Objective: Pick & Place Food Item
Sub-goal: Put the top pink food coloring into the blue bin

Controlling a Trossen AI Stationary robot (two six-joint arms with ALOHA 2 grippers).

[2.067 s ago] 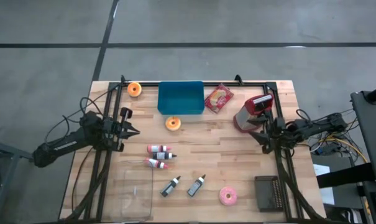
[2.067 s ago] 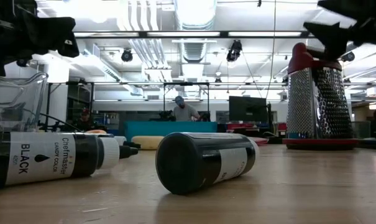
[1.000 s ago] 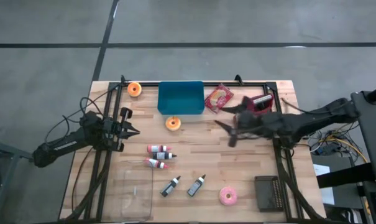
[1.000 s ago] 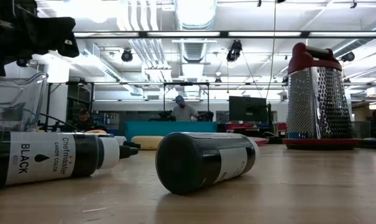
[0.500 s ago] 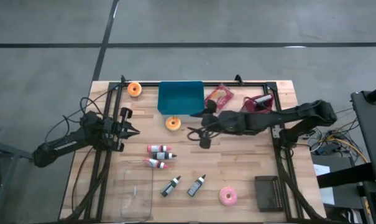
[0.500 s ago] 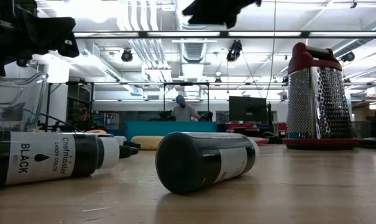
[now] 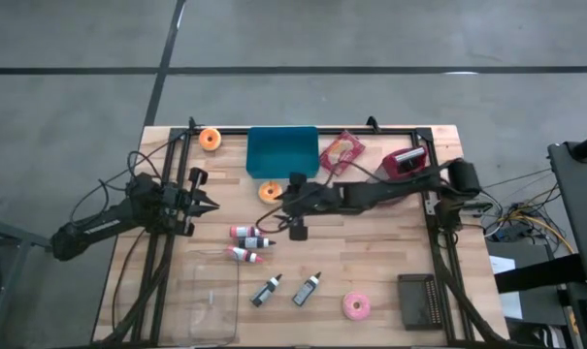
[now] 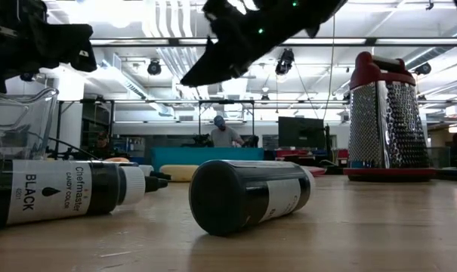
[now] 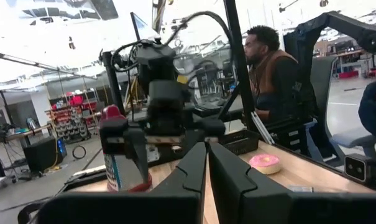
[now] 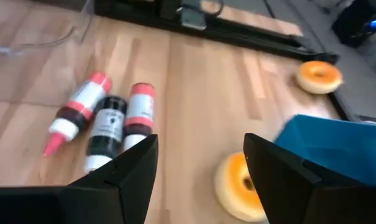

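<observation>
An orange donut [image 7: 270, 192] lies flat on the wooden table just in front of the blue tray [image 7: 282, 152]. My right gripper [image 7: 291, 206] hovers open beside and above it, on its right. In the right wrist view the donut [image 10: 239, 185] shows ahead of the spread fingers, close to one of them, and the gripper [image 10: 200, 146] touches nothing. In the low view it [image 8: 239, 41] hangs well above the table. My left gripper [image 7: 208, 205] waits shut at the left side, its fingers [image 9: 206, 168] together.
A second orange donut [image 7: 210, 139] lies at the far left and a pink one [image 7: 356, 306] near the front. A red snack packet [image 7: 341, 153] and a grater [image 7: 402, 163] are at the far right. Small bottles [image 7: 249, 236] lie mid-table, a clear container [image 7: 211, 301] front left.
My right arm has stretched out from the right side toward the table's left and come down, tipping its fingers downward, until the gripper is beside the orange donut by the blue tray. Its fingers have stayed open. Nothing on the table has moved.
</observation>
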